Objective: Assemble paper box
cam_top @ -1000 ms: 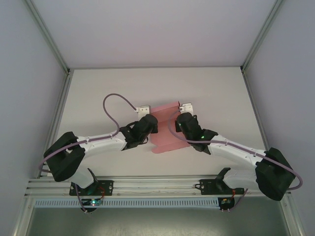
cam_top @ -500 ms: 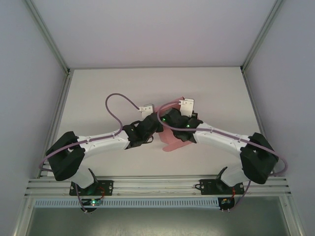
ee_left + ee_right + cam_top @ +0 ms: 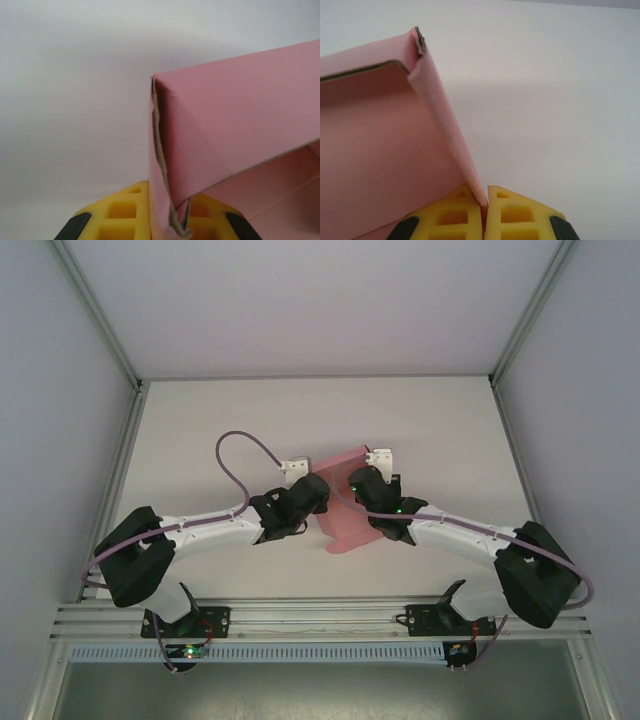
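Right arm pulled back rightward since half a second ago, more box [image 3: 345, 527] uncovered | left gripper [image 3: 167, 216] fingers clamped on box's left edge | right gripper [image 3: 484, 206] fingers pinched on its right fold | box partly folded, held between both grippers, mid-table [image 3: 200, 440]

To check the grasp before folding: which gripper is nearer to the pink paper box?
Neither, left and right tie: the left gripper is shut on the paper box at its left edge, and the right gripper is shut on its right edge.
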